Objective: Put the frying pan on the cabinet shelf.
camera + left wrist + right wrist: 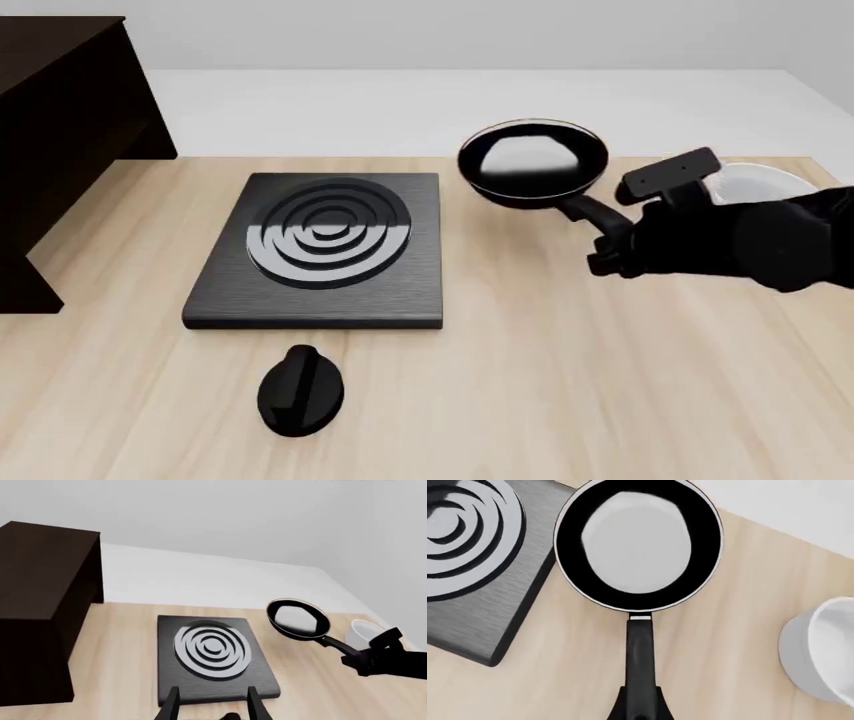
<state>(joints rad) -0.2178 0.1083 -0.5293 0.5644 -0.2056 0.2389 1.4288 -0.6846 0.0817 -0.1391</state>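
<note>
The frying pan (531, 163) (298, 619) (637, 545) is glossy black with a pale shiny inside. It hangs a little above the table, just right of the stove plate, with its long handle (642, 655) pointing toward me. My right gripper (607, 238) (353, 656) (640, 711) is shut on the handle's end. The very dark cabinet (60, 120) (40, 580) stands at the far left, well apart from the pan; only its flat top board and side walls show. My left gripper (213, 709) is open and empty well in front of the stove plate; the front view does not show it.
A black square stove plate (320, 250) (213, 652) (474, 555) with concentric rings lies mid-table. A black knob (300, 390) sits in front of it. A white bowl (754, 185) (363, 632) (820, 650) stands right of the pan, partly behind the right arm.
</note>
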